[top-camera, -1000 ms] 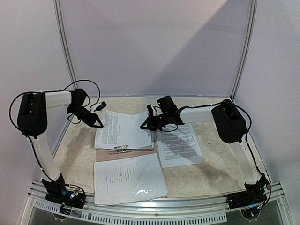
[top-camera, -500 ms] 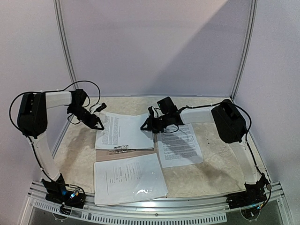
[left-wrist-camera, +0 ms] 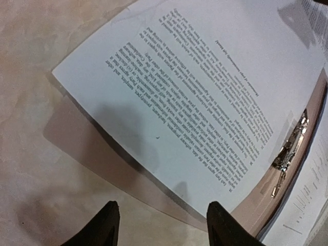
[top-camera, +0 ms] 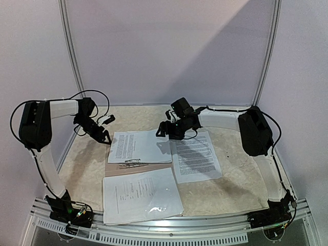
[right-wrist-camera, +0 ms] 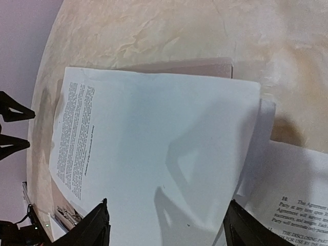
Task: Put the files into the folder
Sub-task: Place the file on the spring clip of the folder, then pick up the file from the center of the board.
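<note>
The taupe folder lies open, its metal clip at the spine. One printed file rests flat on the far half; its left end stops short of the folder's left edge. A sleeved file covers the near half. Another file lies on the table to the right. My left gripper hangs open just off the far file's left edge, nothing between its fingers. My right gripper hovers open over that file's right end, holding nothing.
The enclosure's white walls and metal posts ring the beige tabletop. The left arm's cable loops above its wrist. Both arm bases sit on the near rail.
Both grippers have opened and let go of the far file, which has dropped flat onto the folder's far half. The right gripper has drawn back a little.
</note>
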Robot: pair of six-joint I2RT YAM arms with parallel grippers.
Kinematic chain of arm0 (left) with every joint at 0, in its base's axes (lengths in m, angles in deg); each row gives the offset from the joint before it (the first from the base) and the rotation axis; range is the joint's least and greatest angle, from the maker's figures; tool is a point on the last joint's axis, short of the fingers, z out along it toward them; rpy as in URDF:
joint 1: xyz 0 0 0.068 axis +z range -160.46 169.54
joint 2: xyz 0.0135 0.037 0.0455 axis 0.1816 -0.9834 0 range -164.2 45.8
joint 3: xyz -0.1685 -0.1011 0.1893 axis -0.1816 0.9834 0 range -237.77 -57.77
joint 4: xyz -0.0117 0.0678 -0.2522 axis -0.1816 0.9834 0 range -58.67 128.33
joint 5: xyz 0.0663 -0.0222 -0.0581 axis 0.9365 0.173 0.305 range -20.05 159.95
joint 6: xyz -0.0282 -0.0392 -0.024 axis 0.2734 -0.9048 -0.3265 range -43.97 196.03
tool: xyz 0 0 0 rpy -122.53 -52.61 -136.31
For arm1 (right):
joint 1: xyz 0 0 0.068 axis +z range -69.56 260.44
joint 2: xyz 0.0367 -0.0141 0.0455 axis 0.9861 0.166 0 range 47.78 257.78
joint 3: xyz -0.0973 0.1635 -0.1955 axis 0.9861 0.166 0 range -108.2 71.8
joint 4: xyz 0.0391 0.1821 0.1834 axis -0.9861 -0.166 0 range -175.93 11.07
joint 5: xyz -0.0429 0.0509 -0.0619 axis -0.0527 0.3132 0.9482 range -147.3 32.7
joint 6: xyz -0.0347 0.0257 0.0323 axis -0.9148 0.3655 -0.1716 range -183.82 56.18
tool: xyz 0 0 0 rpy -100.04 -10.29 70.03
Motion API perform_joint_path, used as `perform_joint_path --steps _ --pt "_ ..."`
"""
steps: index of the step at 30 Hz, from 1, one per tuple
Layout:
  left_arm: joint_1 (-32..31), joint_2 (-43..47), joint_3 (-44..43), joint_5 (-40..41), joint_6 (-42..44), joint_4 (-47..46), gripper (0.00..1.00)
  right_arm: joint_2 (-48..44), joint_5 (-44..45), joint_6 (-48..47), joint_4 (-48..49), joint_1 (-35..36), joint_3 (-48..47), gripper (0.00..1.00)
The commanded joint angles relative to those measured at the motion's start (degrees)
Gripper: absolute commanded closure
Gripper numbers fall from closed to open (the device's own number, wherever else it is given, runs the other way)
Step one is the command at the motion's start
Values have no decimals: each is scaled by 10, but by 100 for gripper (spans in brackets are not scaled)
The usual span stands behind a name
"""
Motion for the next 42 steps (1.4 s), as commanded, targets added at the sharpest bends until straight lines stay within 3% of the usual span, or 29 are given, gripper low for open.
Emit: perform_joint_path --steps 1,5,13,17,21,28,42 --pt "-6 13 -10 10 -10 9 44 -25 68 -27 -87 -1 -28 24" --pt "-6 -1 -10 14 -32 3 54 -11 113 -24 -115 -3 -33 31" --pt "-6 -30 -8 8 -68 -19 57 49 52 -4 -89 -6 -58 44" --pt "-6 -42 -8 9 -76 -26 66 65 48 -4 -84 -6 -74 46" --pt "-6 -53 -8 11 -80 -30 66 76 42 -9 -82 -6 -83 48" --pt "-7 -69 -8 12 -81 -35 70 75 27 -37 -60 -5 -83 62" --pt "-7 -50 7 -9 -63 -2 72 95 -4 -91 -37 -1 -122 67"
